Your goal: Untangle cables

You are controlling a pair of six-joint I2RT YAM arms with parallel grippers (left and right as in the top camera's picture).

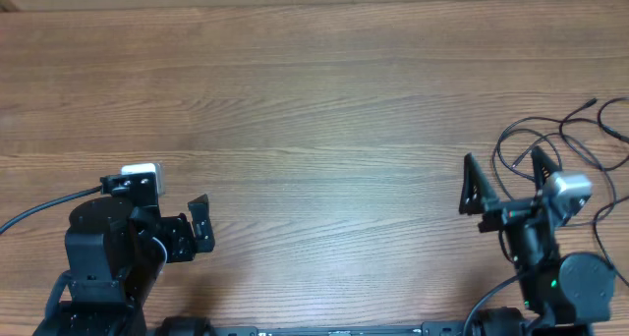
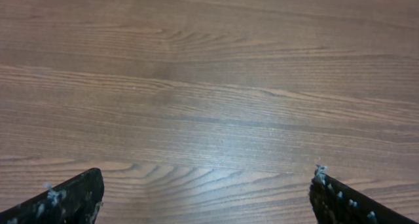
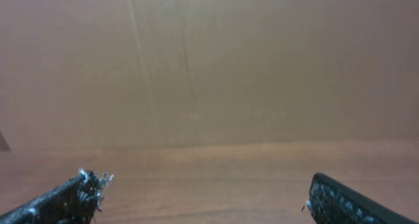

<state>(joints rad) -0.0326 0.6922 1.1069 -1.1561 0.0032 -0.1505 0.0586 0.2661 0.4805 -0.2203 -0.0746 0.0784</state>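
Overhead, the cables sprawl at the frame's right edge, just beside the right hand, well apart from the left hand. Left wrist: fingers spread over the tabletop. Right wrist: fingers likewise spread.

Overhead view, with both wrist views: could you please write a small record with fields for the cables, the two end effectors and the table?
cables: thin black cords in loose overlapping loops at the table's right edge, partly leaving the picture
left end effector: open, nothing between its fingers, over bare wood, far from the cables
right end effector: open, nothing between its fingers; overhead, the loops lie close around it
contact: neither end effector holds a cable
table: brown wood grain
task state: untangling not yet begun
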